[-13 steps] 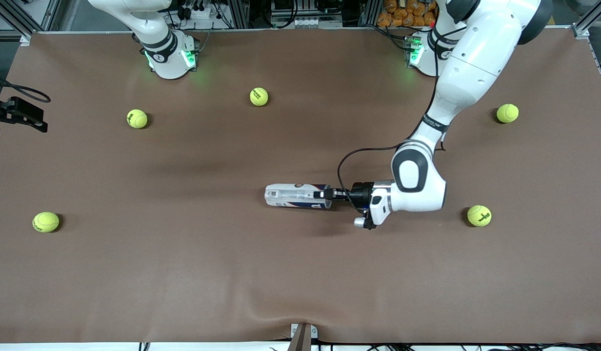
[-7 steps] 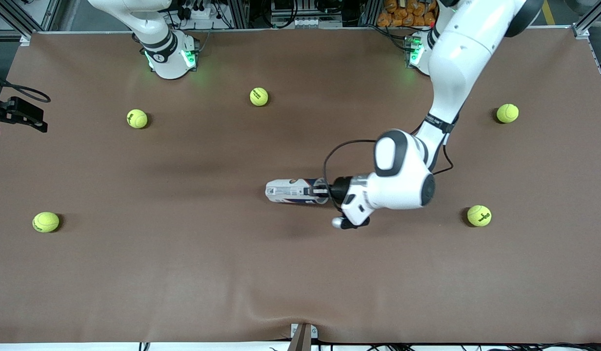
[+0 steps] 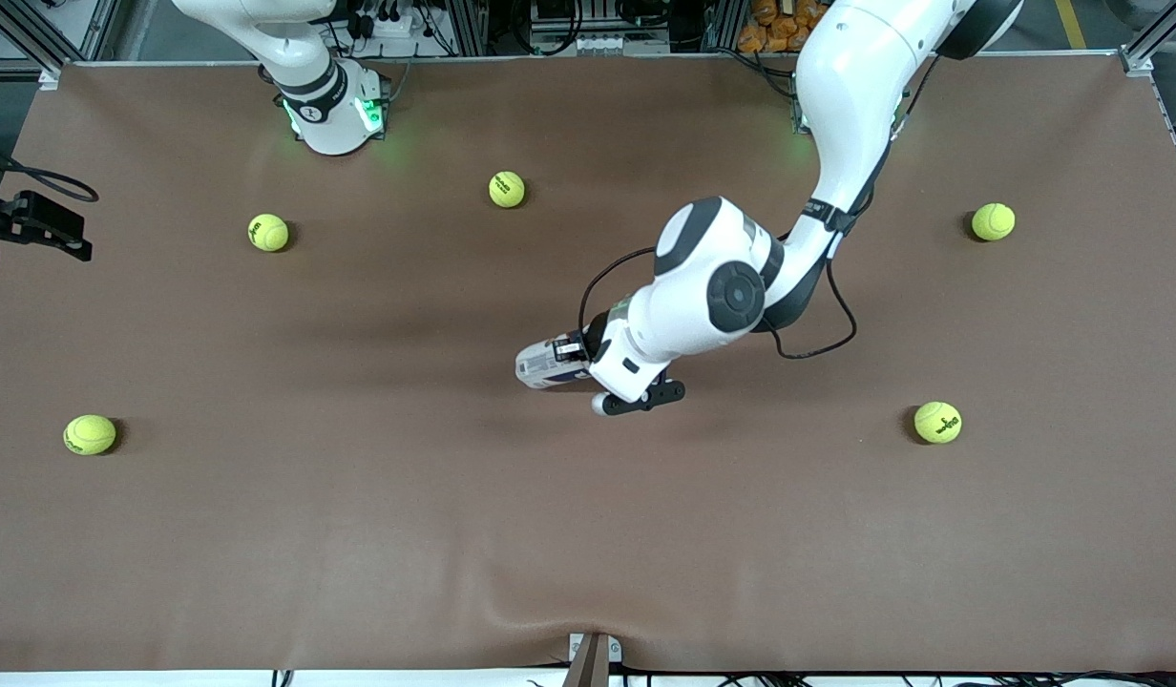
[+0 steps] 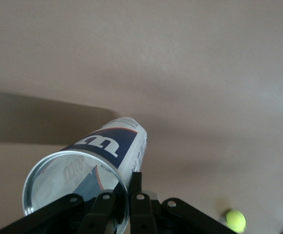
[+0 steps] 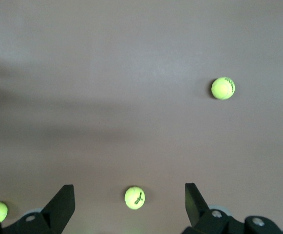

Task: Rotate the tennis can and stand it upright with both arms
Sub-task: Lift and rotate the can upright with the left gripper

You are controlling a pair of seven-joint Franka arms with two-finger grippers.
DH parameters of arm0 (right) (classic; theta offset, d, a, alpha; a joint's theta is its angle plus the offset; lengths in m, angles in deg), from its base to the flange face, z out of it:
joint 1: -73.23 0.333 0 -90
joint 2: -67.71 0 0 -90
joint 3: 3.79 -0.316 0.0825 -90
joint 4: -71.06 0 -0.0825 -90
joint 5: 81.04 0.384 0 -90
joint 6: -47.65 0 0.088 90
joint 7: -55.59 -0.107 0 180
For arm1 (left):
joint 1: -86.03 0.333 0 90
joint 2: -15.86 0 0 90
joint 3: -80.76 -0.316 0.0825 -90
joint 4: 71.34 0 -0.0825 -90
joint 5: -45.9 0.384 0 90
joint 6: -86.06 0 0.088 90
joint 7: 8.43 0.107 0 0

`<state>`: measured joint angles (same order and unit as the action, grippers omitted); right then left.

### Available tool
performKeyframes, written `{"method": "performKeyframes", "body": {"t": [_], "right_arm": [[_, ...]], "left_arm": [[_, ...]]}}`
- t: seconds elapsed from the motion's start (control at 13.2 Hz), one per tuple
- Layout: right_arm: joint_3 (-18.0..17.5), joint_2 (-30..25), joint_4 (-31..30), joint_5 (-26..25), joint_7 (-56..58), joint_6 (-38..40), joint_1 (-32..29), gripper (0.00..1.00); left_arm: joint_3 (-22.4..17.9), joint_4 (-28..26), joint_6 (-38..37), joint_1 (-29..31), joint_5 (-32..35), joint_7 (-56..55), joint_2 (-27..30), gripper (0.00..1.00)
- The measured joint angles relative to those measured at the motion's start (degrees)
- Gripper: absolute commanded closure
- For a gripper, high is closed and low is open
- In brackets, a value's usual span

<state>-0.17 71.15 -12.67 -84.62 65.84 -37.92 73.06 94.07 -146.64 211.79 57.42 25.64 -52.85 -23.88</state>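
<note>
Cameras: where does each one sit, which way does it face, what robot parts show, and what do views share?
Front view: high across the table, facing both bases; left arm's gripper on the tennis can.
Left wrist view: on the left wrist, looking along the can to the table; its fingers pinch the open rim.
Right wrist view: on the right wrist, up high, looking down at tennis balls; right gripper open.
Shared: front and left wrist both show the can.

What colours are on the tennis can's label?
Navy and white, with a thin red line, on the tennis can pinched at its rim by the left gripper; left wrist view shows it best.
</note>
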Motion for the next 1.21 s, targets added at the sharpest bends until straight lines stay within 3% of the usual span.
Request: {"method": "performKeyframes", "body": {"t": [0.68,0.91,1.06,1.21], "right_arm": [[-0.07,3.3,-0.04,0.01,0.0,-5.64,0.03,0.0],[-0.03,3.29,-0.03,0.03,0.0,-5.96,0.01,0.0],[-0.04,3.29,-0.03,0.03,0.0,-5.95,0.01,0.0],[-0.03,3.3,-0.03,0.03,0.0,-5.95,0.01,0.0]], "left_arm": [[-0.24,0.49,-11.28,-6.15,20.56,-16.94,3.15,1.0],[-0.77,1.36,-14.52,-7.35,22.78,-18.17,3.16,1.0],[-3.15,1.51,-15.61,-8.92,23.21,-18.27,3.15,1.0],[-8.44,1.47,-16.0,-13.47,23.23,-18.27,2.93,1.0]]}}
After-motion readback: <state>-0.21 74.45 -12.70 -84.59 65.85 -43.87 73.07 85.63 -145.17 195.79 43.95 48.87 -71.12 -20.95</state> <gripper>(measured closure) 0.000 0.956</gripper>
